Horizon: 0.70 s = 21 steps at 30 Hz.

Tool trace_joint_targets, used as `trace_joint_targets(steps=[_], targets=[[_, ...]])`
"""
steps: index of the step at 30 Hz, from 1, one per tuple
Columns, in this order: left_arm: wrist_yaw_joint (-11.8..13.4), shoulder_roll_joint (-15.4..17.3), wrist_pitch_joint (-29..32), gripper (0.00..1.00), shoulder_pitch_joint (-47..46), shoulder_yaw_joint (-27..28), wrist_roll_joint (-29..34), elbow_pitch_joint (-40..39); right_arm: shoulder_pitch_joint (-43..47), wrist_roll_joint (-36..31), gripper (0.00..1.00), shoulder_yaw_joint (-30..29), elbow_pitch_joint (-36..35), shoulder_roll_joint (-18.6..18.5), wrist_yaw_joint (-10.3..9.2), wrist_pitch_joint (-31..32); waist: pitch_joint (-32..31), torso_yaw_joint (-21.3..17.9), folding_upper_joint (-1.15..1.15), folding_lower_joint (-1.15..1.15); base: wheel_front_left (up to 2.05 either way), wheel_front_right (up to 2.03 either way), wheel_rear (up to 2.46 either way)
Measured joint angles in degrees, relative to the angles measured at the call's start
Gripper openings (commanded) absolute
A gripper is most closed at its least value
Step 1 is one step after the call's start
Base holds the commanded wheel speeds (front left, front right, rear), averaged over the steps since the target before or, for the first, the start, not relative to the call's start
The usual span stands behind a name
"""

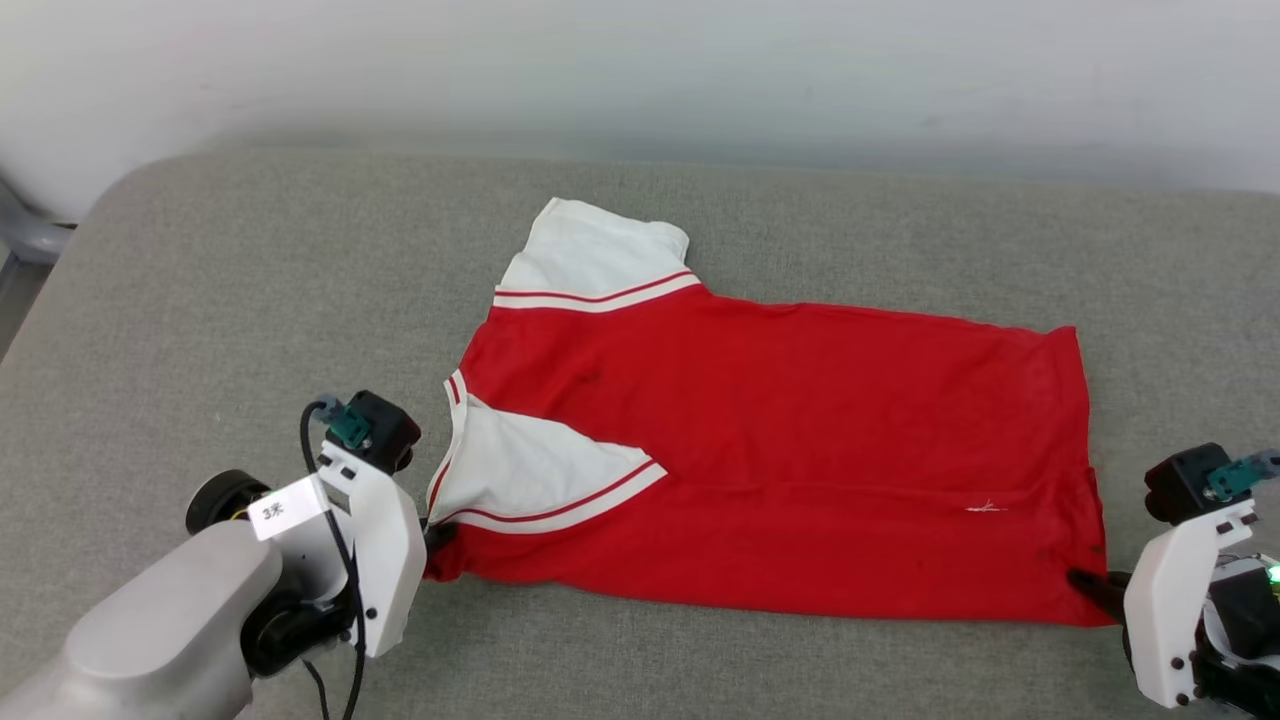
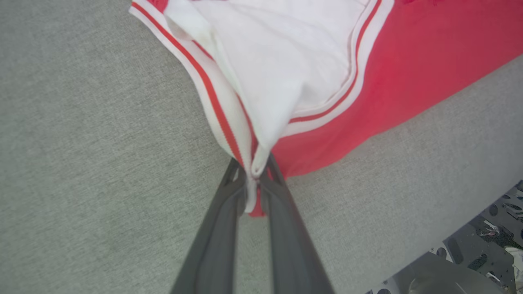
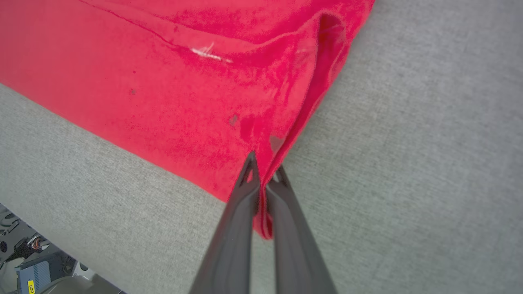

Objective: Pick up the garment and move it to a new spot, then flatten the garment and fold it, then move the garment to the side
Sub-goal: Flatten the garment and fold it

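Red garment (image 1: 780, 450), spread on grey cushion (image 1: 220, 300), near sleeve folded inward. Left gripper (image 2: 254, 175) clamped on the striped sleeve-end corner; right gripper (image 3: 263, 173) clamped on the hem corner. Risk: both bites look shallow, so uneven lifting could tug a corner free or bunch the cloth.

Bright even light; faint soft shadows; wrist views slightly blurred.

White-shelled left hand (image 1: 437, 537), dark fingers (image 2: 218, 237)
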Motion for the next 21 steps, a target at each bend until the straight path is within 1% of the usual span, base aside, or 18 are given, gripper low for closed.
trace_joint_targets(steps=[3,8,15,21], targets=[[0.5,1.3,-0.1,0.0,1.3,0.2,-0.4,-1.8,1.5,0.3,0.0,-0.8,-2.1,-1.2,0.01,-0.6,-1.3,-0.2,0.0,0.0,0.0,0.0,0.0],[1.8,4.0,-0.7,0.0,3.8,0.4,-0.8,-5.9,5.0,0.6,0.0,-2.9,-5.8,-2.0,0.01,-0.8,-3.1,-0.5,0.0,0.0,0.0,0.0,0.0],[4.6,7.4,-0.6,0.0,8.3,0.0,-1.6,-12.0,11.6,0.7,0.0,-7.4,-9.9,-2.0,0.01,0.7,-4.5,-0.4,0.0,0.0,0.0,0.0,0.0],[6.5,8.3,-0.6,0.0,11.7,-0.5,-2.7,-14.2,16.5,0.2,0.0,-10.9,-11.9,-0.8,0.01,2.8,-4.4,-0.4,0.0,0.0,0.0,0.0,0.0]])
